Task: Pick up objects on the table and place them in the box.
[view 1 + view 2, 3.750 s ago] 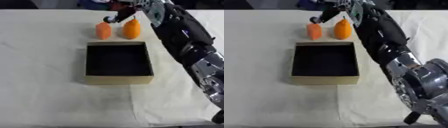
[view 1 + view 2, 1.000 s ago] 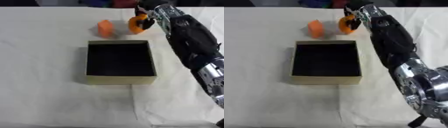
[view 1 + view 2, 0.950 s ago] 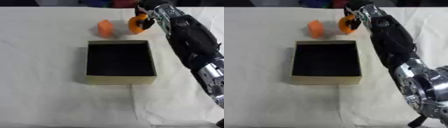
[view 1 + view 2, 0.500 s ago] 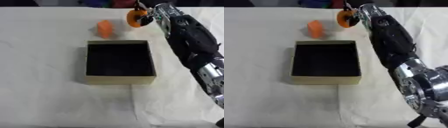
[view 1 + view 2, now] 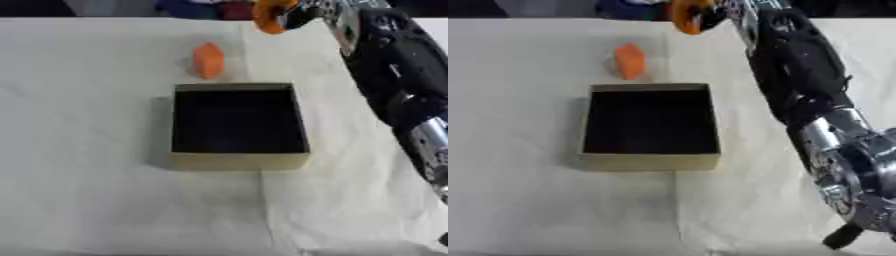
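Right hand lifts an orange object

The right hand (image 5: 302, 12), fingers seemingly curled round the orange object (image 5: 267, 15), has risen off the tabletop (image 5: 79, 125); the right eye view shows more forearm. An orange block (image 5: 207, 60) lies behind the empty box (image 5: 236, 160).

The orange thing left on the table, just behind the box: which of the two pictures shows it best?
The left eye view: the orange object stands there nearer the picture's middle, just beyond the box. The right eye view shows the same object whole, only further left.

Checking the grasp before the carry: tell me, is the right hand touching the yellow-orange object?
Touching. In the left eye view the right hand is curled round the yellow-orange object, held up at the table's far edge.
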Robot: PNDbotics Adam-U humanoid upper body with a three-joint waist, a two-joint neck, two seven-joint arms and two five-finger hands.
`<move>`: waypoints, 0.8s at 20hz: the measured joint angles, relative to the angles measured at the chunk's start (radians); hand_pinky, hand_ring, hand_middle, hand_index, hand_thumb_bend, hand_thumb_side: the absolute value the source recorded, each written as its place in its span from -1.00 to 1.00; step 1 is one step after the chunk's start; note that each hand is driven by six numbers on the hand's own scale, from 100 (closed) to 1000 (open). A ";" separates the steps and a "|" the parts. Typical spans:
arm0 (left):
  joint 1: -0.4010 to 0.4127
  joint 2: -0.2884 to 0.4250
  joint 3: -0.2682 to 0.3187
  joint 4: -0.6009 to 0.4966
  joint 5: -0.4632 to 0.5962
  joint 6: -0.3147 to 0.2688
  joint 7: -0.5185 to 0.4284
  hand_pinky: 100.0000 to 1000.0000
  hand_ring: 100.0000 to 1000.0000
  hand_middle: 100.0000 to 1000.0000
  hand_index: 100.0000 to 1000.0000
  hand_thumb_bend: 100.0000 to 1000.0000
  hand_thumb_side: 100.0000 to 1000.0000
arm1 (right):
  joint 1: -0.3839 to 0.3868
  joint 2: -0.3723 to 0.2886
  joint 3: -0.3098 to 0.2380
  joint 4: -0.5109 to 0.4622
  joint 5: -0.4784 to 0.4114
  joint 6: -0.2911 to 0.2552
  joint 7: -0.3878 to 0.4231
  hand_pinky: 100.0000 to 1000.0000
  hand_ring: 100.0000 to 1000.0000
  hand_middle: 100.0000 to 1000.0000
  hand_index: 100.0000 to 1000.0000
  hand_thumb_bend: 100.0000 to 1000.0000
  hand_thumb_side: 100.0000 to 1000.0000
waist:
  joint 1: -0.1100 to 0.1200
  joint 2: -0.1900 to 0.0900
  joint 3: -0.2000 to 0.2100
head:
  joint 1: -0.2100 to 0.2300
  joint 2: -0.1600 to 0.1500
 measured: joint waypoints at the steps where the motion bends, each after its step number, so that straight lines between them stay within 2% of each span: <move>1: 0.001 0.000 0.000 0.000 0.000 0.000 0.001 0.48 0.06 0.19 0.69 -1.00 0.68 | 0.001 -0.013 0.015 -0.023 -0.029 -0.013 0.012 0.14 0.13 -0.07 -0.15 -1.00 -1.00 | -0.001 0.000 -0.002 | 0.002 0.000; 7: 0.003 0.001 0.000 0.000 0.000 0.000 0.005 0.48 0.06 0.19 0.69 -1.00 0.68 | 0.034 -0.089 0.114 -0.188 -0.213 -0.074 0.097 0.15 0.14 -0.05 -0.12 -1.00 -1.00 | -0.002 -0.001 -0.013 | 0.012 0.001; 11: 0.003 0.002 0.001 0.000 -0.002 0.000 0.006 0.48 0.06 0.19 0.69 -1.00 0.68 | 0.071 -0.138 0.199 -0.304 -0.338 -0.111 0.144 0.15 0.15 -0.05 -0.11 -1.00 -1.00 | -0.002 -0.001 -0.022 | 0.020 0.008; 16: 0.004 0.002 0.001 0.000 -0.003 0.000 0.006 0.48 0.06 0.19 0.69 -1.00 0.68 | 0.104 -0.176 0.289 -0.413 -0.473 -0.134 0.207 0.17 0.17 -0.04 -0.11 -1.00 -1.00 | -0.002 -0.001 -0.029 | 0.024 0.010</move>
